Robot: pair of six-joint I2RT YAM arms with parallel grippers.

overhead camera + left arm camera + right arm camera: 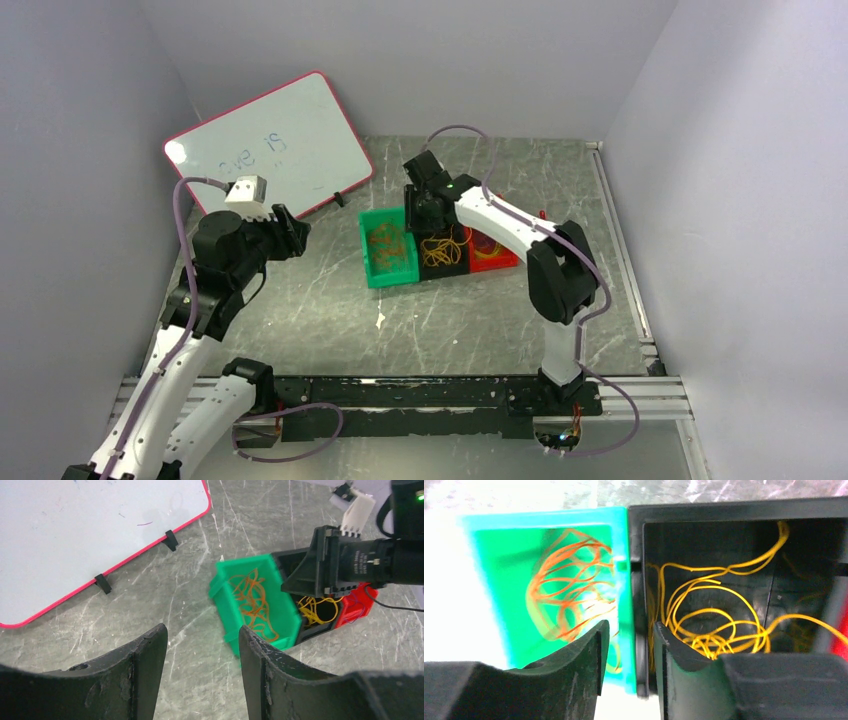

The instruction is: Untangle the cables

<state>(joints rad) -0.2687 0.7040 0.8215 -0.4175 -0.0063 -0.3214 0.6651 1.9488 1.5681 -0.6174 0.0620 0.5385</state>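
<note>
The cables lie in three small bins. Orange loops [385,240] are in the green bin [372,262], yellow loops [442,250] in the black bin [452,269], and reddish and yellow loops [487,245] in the red bin [500,263]. In the right wrist view, my right gripper [630,625] is open just above the bins, its jaws either side of the wall between the green bin [499,555] and the black bin [724,510], with orange loops [564,595] to the left and yellow loops [714,625] to the right. My left gripper [200,630] is open and empty above the bare table, left of the green bin [285,615].
A whiteboard with a red frame [270,140] leans at the back left and also shows in the left wrist view [75,540]. The grey marbled tabletop [330,320] is walled by white panels. A metal rail [450,385] runs along the near edge.
</note>
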